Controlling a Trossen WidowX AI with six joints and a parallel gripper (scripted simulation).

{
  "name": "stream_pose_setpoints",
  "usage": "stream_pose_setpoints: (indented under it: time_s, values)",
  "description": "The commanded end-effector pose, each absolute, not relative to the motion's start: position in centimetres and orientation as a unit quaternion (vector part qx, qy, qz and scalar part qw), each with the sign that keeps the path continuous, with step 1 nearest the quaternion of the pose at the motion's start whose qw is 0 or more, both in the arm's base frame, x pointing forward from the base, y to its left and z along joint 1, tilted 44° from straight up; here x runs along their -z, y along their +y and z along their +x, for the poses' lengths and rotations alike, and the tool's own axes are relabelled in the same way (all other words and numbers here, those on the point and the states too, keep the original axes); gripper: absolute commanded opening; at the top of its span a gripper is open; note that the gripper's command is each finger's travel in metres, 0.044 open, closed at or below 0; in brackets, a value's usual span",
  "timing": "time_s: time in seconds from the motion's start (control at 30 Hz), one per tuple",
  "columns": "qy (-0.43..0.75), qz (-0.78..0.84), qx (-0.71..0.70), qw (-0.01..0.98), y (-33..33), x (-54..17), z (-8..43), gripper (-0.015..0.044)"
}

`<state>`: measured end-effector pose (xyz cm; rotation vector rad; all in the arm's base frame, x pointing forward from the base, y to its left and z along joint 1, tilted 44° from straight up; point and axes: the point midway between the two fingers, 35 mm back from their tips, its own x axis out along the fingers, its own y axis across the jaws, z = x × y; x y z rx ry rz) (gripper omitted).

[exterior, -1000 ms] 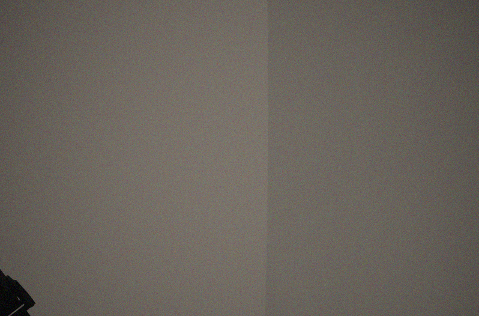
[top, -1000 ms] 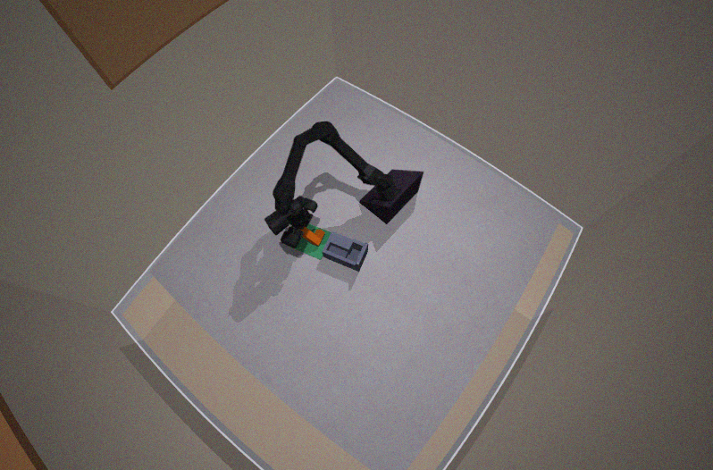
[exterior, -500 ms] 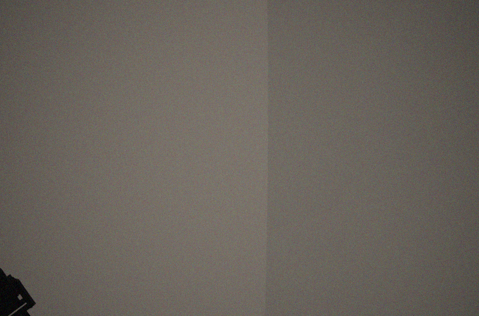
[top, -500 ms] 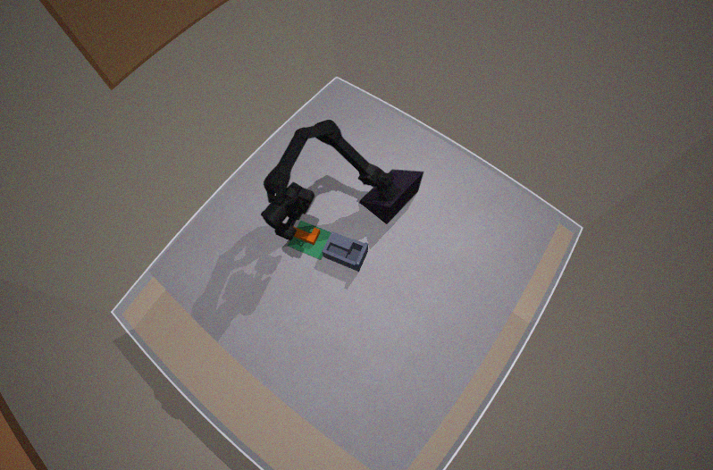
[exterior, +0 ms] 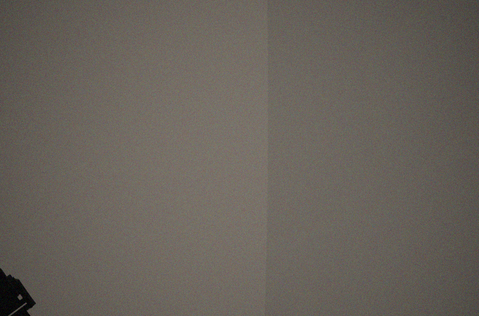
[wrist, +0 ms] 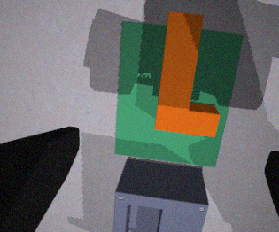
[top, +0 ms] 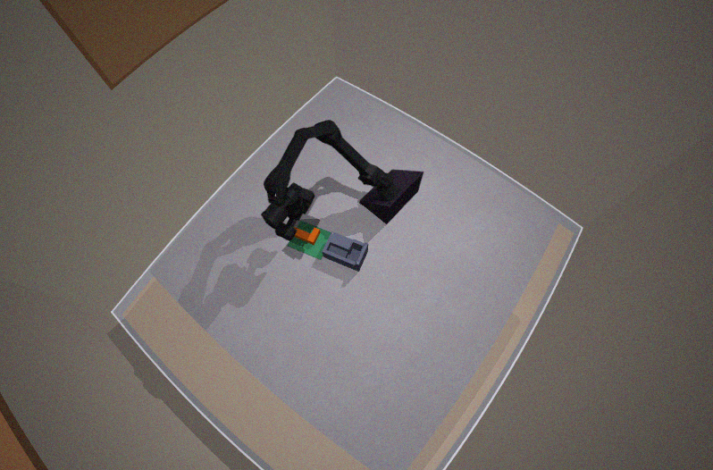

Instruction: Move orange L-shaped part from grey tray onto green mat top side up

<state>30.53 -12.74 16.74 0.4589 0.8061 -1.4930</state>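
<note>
The orange L-shaped part (top: pixel 307 235) (wrist: pixel 177 66) lies on the green mat (top: pixel 316 248) (wrist: pixel 131 142) and looks flat. Its long bar points away from the tray and its far tip reaches the mat's far edge in the wrist view. Its foot is nearest the tray. The grey tray (top: pixel 342 261) (wrist: pixel 162 179) stands beside the mat, its pocket empty in the top view. My gripper (top: pixel 297 220) (wrist: pixel 173 150) is open above the part, its fingers wide apart and touching nothing. The underside of the part is hidden.
The arm's dark base (top: pixel 393 193) stands on the pale table behind the tray. Tan strips (top: pixel 230 381) run along table edges. Shadows fall over the mat and part. The exterior view shows mostly wall, with a dark piece of the arm (exterior: pixel 3 288) in its lower left corner.
</note>
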Motion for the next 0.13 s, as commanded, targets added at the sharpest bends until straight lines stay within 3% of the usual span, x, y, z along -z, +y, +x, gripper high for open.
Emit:
stream_pose_setpoints:
  time_s: [0.0, 0.1]
  values:
    - [0.354, 0.200, 0.653, 0.639, -12.73, -16.75, 30.54, 0.0400]
    - [0.354, 0.200, 0.653, 0.639, -12.73, -16.75, 30.54, 0.0400]
